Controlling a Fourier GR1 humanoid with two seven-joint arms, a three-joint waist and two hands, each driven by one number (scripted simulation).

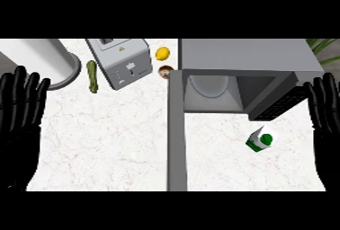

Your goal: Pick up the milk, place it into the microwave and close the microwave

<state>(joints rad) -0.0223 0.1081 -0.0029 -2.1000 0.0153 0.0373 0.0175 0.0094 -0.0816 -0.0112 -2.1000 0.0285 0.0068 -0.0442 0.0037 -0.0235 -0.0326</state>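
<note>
the counter (106, 134) looks like white marble, smooth, with faint pinkish-grey veins. the microwave (246, 54) has a matt grey metal-looking casing, and its open door (176, 134) shows the same flat grey finish; inside sits a pale, smooth round plate (211, 85) that looks like glass. the toaster (121, 60) appears to be brushed silver metal with a slight sheen. the milk (260, 140) looks like a paper carton, white and green, with a smooth green plastic cap. the left hand (20, 117) and right hand (327, 121) are matt black. the lemon (163, 53) has a dull yellow skin, and the cucumber (92, 76) a dull green one.
</note>
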